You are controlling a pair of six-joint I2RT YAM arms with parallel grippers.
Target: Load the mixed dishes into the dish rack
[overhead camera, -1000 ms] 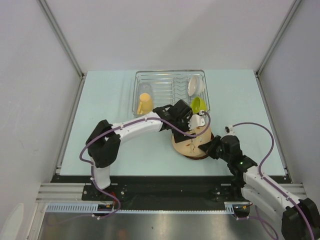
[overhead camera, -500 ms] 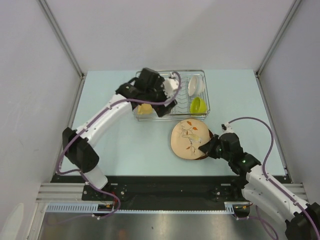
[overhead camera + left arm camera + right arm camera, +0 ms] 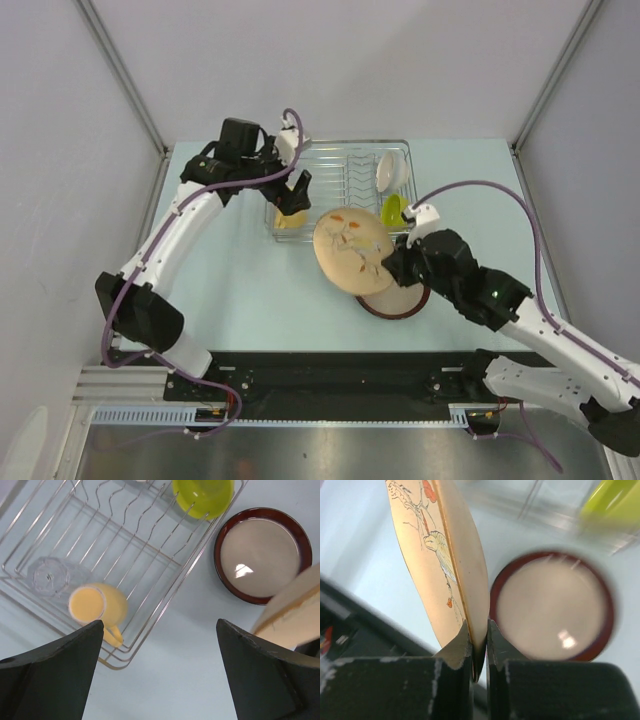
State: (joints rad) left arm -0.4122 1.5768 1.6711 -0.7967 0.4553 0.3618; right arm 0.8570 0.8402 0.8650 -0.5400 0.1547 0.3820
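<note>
Right gripper [image 3: 479,630] is clamped on the rim of the wooden plate [image 3: 352,250] and has just peeled it up off the brown-rimmed plate [image 3: 398,300], which now sits uncovered on the table [image 3: 250,290]. The wooden plate hangs tilted, just beside the rack [image 3: 340,165]. Left gripper [image 3: 159,625] is wide open and empty, swung back over the mug [image 3: 97,605]. I'd say two plates left to slot.

Tan round wooden plate [image 3: 352,250] has brown twigs and red-orange leaves painted on. Beige round plate [image 3: 262,555], dark-brown rim. Lime-green bowl [image 3: 202,497], yellow-orange handled mug [image 3: 97,605], white bowl [image 3: 390,170], chrome wire dish rack [image 3: 330,175], pale blue desk [image 3: 250,290].
</note>
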